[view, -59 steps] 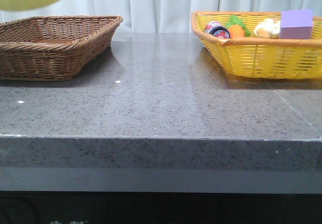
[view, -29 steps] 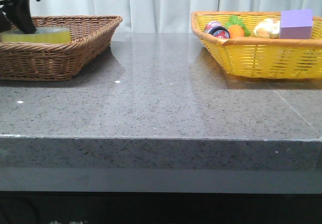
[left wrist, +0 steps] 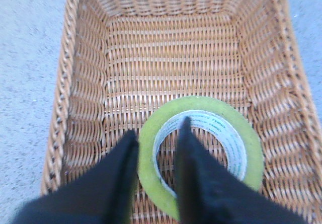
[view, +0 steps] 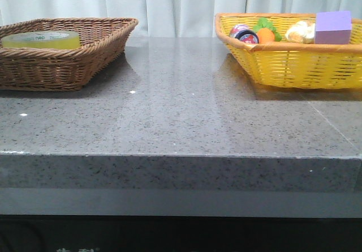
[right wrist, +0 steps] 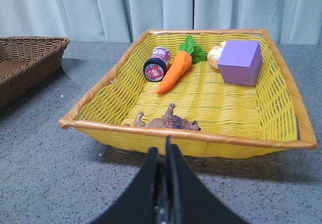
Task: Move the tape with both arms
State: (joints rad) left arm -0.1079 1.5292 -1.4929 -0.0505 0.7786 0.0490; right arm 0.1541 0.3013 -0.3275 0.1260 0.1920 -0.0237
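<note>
The tape (view: 41, 39), a wide yellow roll with a white core printed in green, lies flat in the brown wicker basket (view: 62, 71) at the table's left. In the left wrist view the tape (left wrist: 201, 103) rests on the basket floor (left wrist: 166, 48). My left gripper (left wrist: 158, 127) is open above it, with one finger over the core hole and the other outside the ring, and it is out of the front view. My right gripper (right wrist: 163, 146) is shut and empty over the table in front of the yellow basket (right wrist: 201, 138).
The yellow basket (view: 294, 65) at the right holds a purple block (right wrist: 240, 60), a toy carrot (right wrist: 173, 73), a small red-and-black round item (right wrist: 155, 69) and a lumpy cream-white item. White curtains hang behind the grey stone table.
The tape came down from above the brown basket into it. My left gripper let it go and rose out of the front view. The tape now lies alone in the basket.
</note>
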